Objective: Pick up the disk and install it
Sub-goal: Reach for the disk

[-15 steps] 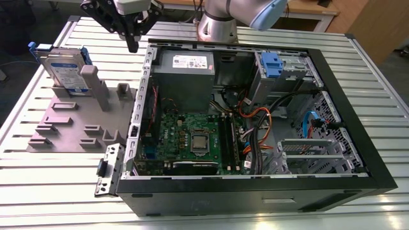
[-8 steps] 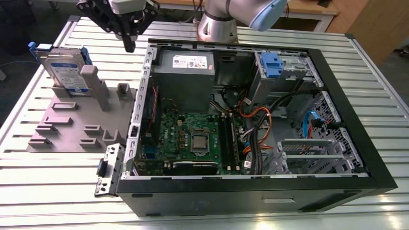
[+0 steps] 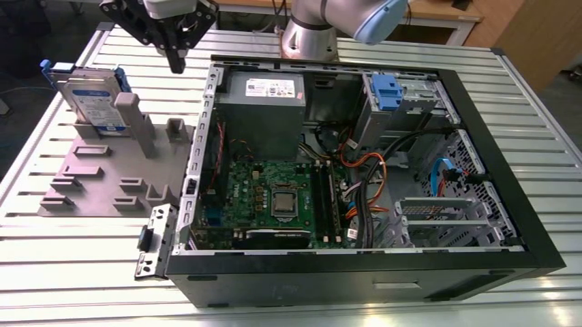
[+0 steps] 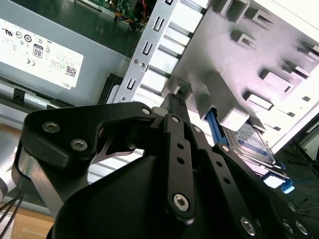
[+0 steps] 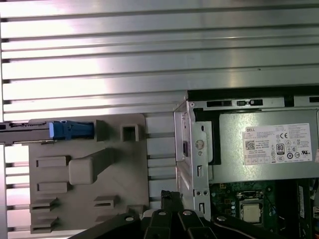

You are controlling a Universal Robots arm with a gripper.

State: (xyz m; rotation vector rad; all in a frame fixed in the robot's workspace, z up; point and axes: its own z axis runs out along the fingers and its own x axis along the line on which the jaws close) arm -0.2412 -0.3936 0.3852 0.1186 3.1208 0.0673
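The disk (image 3: pixel 91 102), a silver-grey drive with a white-and-blue label in a blue carrier, stands on edge in a slot of the grey fixture (image 3: pixel 100 180) at the exterior view's left. In the second wrist view the disk (image 4: pixel 255 143) sits behind a fixture post. The first wrist view shows the disk (image 5: pixel 70 130) edge-on. My gripper (image 3: pixel 176 63) hangs in the air above the gap between the fixture and the computer case, to the right of the disk and apart from it. Its black fingers (image 4: pixel 174 102) meet at the tips, shut with nothing between them.
An open computer case (image 3: pixel 509 225) lies on the slatted aluminium table (image 3: pixel 82 272). Inside it are a grey power-supply box (image 3: pixel 264 102), the motherboard (image 3: pixel 272 197), cables, and a drive bay with a blue clip (image 3: pixel 386 92). The arm's base (image 3: pixel 309 34) stands behind the case.
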